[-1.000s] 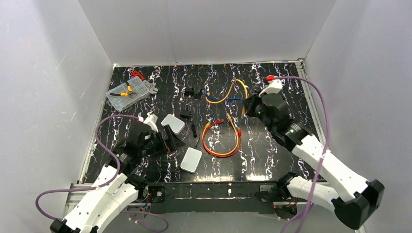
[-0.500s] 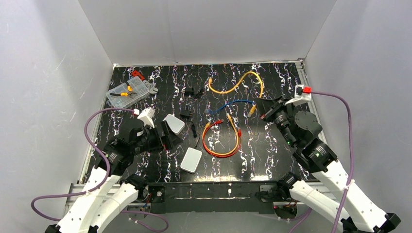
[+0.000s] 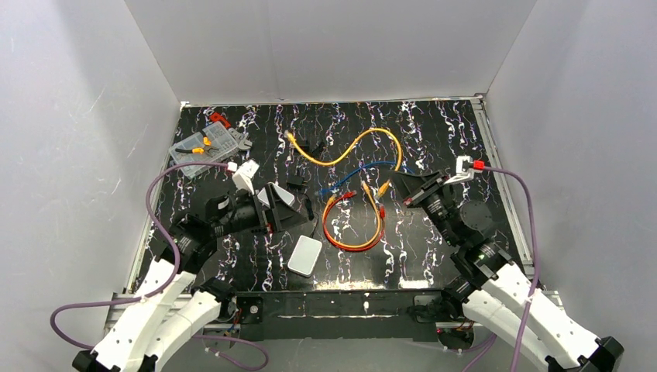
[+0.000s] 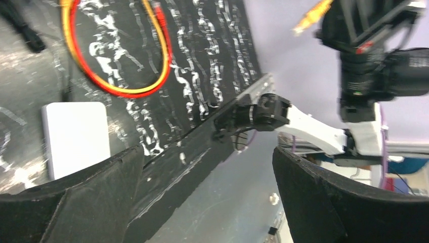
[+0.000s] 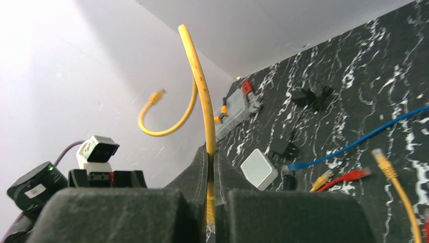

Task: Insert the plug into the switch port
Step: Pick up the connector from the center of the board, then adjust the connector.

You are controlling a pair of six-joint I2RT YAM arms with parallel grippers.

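From above, you can see the whole yellow patch cable [image 3: 345, 153] snaking across the back of the black marbled table [image 3: 442, 128]. Only the right wrist camera shows you the grip itself. There the right gripper [image 5: 210, 152] has its fingers pressed together on the cable. The cable rises out of the fingers and arcs over to its free far connector [image 5: 158, 94], while the plug [image 5: 209, 210] sits low between the fingers.

The left wrist camera gives you what that view hides: the plug [image 4: 313, 14] pokes out beside the right gripper [image 4: 354, 23], in the air above the table.

The switch box [image 3: 305, 255] lies flat near the front edge of the table, between the two arms. You cannot make out its port in any view. The right gripper [image 3: 401, 184] is well apart from it, further back and to the right, with an orange-and-red cable loop [image 3: 352, 232] lying between them. The plug [image 3: 383, 188] hangs just left of the fingertips.

Your left gripper [image 3: 280, 205] is near the switch box, just behind it and to the left, over a smaller, squarer white box [image 5: 259, 168]. Its fingers are spread wide and hold nothing. In the left wrist view the left gripper [image 4: 207, 157] frames the table's front edge, and the switch box [image 4: 76, 136] shows beside one finger.
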